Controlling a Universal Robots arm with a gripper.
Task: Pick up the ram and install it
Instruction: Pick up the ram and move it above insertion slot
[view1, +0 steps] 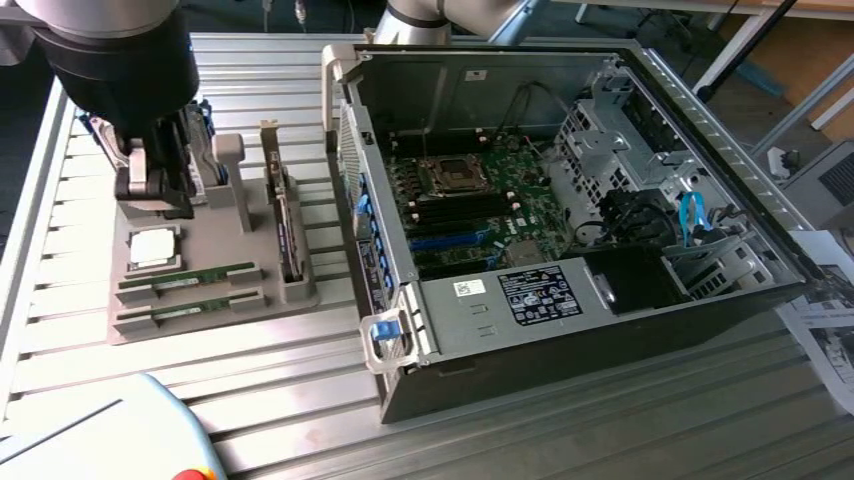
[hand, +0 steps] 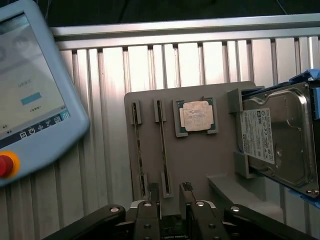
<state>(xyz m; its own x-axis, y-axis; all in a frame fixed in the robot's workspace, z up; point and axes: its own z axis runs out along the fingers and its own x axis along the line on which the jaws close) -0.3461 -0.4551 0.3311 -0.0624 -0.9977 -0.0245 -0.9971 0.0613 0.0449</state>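
Two ram sticks lie on edge in slots of a grey holder (view1: 200, 325): one ram stick (view1: 187, 276) (hand: 162, 145) nearer the CPU, the other ram stick (view1: 187, 308) (hand: 136, 150) beside it. My gripper (view1: 163, 200) (hand: 170, 192) hangs above the holder, open, with nothing between its fingers (hand: 152, 192). In the wrist view the nearer stick's end lies just ahead of the fingertips. The open computer case (view1: 694, 290) lies on the exterior view's right, its motherboard (view1: 474, 195) showing memory slots (view1: 461, 212).
The holder also carries a CPU (view1: 154, 247) (hand: 196, 116), a silver hard drive (hand: 277, 135) standing on edge, and an upright expansion card (view1: 284, 225). A teach pendant (view1: 94, 430) (hand: 30, 100) lies on the slatted table near the holder. Papers (view1: 821, 335) sit beyond the case.
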